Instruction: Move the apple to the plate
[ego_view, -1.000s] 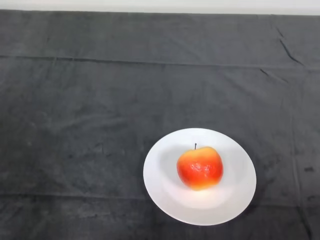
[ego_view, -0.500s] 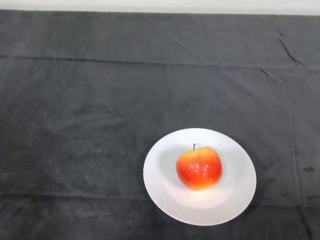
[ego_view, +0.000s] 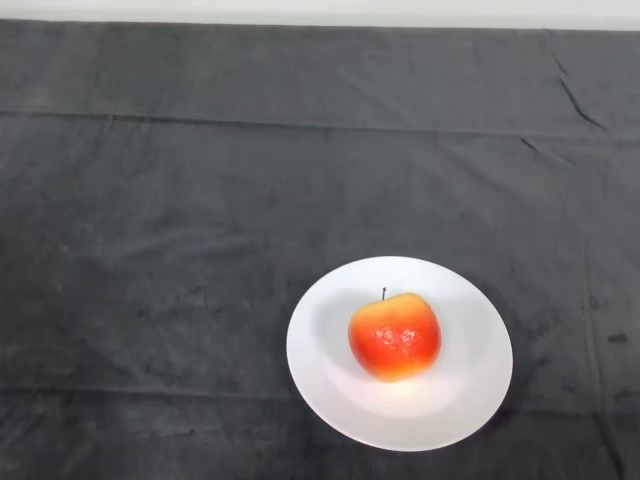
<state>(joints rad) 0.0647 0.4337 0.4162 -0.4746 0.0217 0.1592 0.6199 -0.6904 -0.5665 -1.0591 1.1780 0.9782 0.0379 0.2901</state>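
Apple (ego_view: 395, 337) sits upright on white plate (ego_view: 400, 352), lower right of frame, stem up, slightly left of plate centre. Judging by that, move looks done; shallow dish should keep it from rolling. Plate rests on dark cloth. My hand nowhere in frame, so cannot tell state of my fingers. Underside of apple hidden.

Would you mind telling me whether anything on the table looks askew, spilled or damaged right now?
Nothing stands out. The apple sits upright, stem up, on the white plate, which lies flat on the dark cloth. The cloth has creases but no spills.
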